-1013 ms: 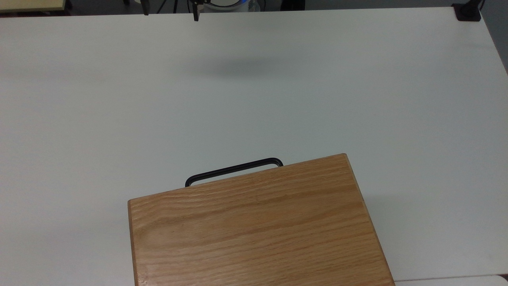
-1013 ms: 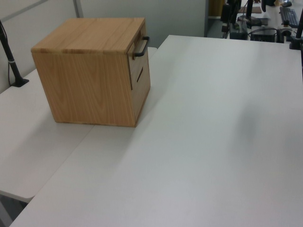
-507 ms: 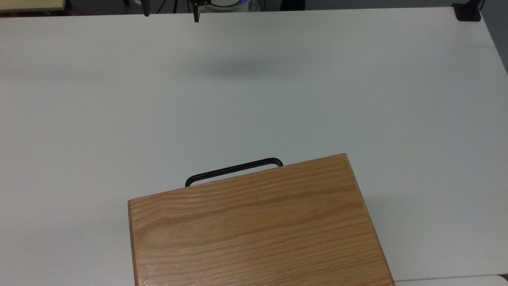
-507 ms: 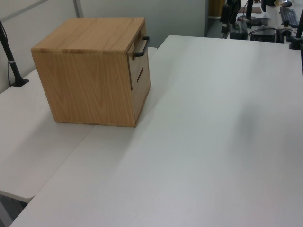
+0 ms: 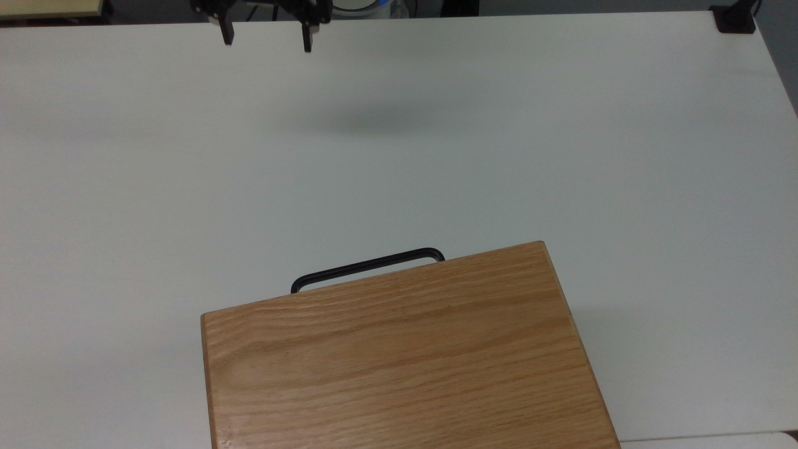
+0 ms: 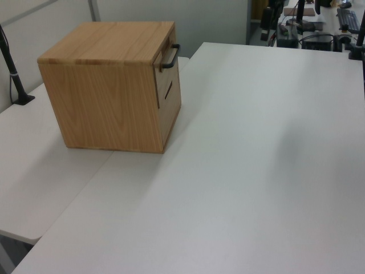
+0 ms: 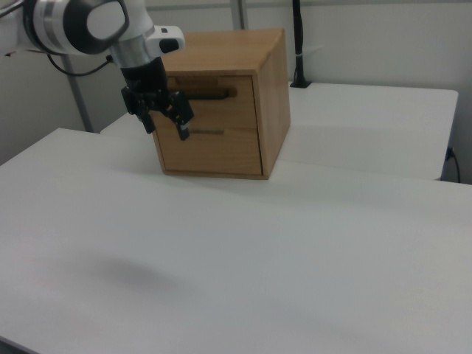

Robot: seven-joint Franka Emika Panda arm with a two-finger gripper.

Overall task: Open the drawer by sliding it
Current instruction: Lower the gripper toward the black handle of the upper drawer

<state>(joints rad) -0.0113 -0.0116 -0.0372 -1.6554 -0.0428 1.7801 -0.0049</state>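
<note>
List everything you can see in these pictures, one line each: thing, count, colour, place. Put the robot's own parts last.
wooden box: one, light oak, on the table, left view's left.
drawer: one, oak front, shut, upper part of the box front.
handle: one, thin black bar, on the drawer front.
table: white, under everything.
black post: one, behind the box in the right view.
arm: one, white, right view's upper left.
pincer: one, black, open, above the table's far edge.
</note>
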